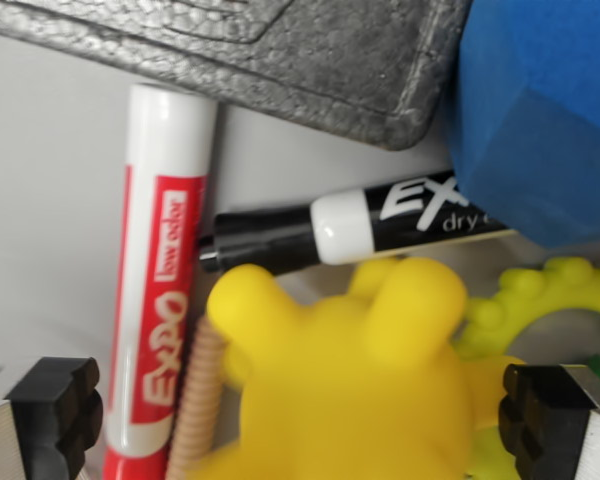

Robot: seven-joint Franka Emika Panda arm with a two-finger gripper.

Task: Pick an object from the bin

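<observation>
A yellow rubber toy (350, 380) with rounded bumps fills the lower middle of the wrist view, very close and blurred. My gripper (300, 415) is open: its two black fingertips (55, 410) stand at the bottom left and bottom right corners, with the toy between them. A red Expo marker (155, 290) lies upright at the left, just inside the left fingertip. A black Expo marker (360, 228) lies crosswise behind the toy, its right end hidden under a blue foam block (540, 120).
A grey textured foam slab (260, 60) covers the top. A tan ribbed rod (198, 400) lies between the red marker and the toy. A lime green bumpy ring (540, 305) sits at the right. The white bin floor (40, 200) shows at the left.
</observation>
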